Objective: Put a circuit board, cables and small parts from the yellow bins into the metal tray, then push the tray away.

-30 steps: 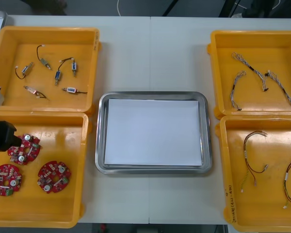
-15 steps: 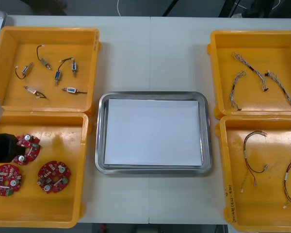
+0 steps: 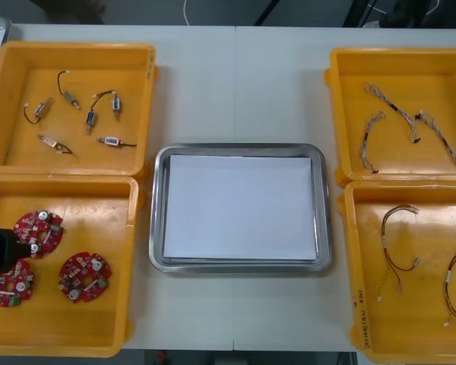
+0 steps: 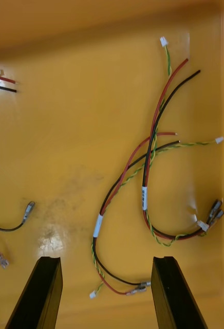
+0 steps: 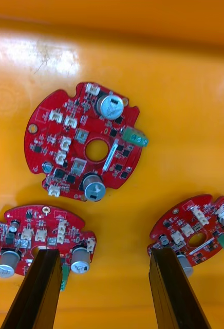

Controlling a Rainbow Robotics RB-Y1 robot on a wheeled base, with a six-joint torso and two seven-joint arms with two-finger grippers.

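Since left gripper (image 5: pixel 103 253) slid nearer and down, fingers (image 5: pixel 40 288) apart, circuit board (image 3: pixel 39 230) uncovered

Front camera high up, looking steeply down on the table (image 3: pixel 235 84), left wrist camera close over the red circuit boards (image 5: pixel 84 141), right wrist camera close over cables (image 4: pixel 150 154), probably in the near right bin (image 3: pixel 349 274), front view shares both spots.
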